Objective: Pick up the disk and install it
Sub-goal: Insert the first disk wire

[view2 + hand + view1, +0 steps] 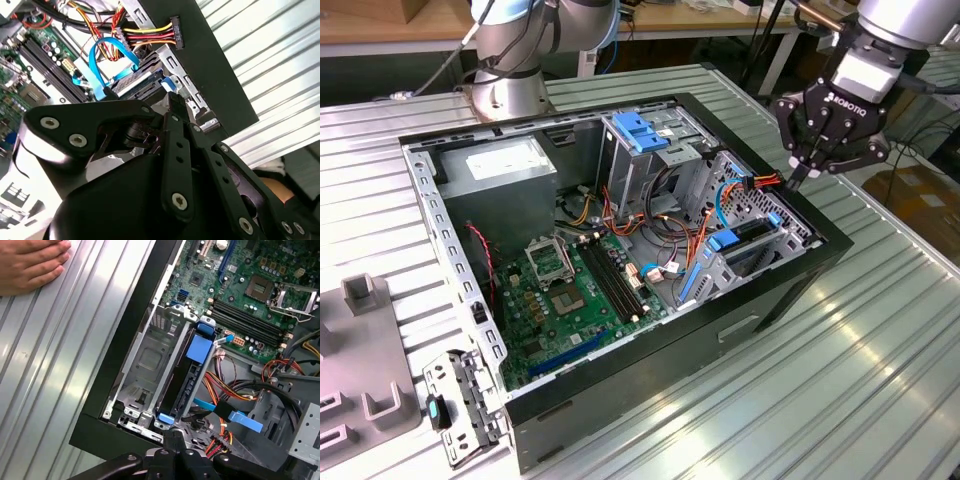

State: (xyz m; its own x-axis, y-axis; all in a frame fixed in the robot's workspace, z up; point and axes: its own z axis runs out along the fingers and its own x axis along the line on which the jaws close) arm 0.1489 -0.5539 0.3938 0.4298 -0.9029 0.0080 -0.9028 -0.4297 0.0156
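Disk (186, 385), a dark slab with blue plastic rails, is sitting on edge in the drive cage of the computer case (620, 390); gripper (798, 176) is hovering just above it, fingers pinched together, holding nothing

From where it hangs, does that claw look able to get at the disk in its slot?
Probably yes: the gripper hangs just above the end of the disk, with nothing between them. The cables lie off to one side. Its jaws are shut, though.
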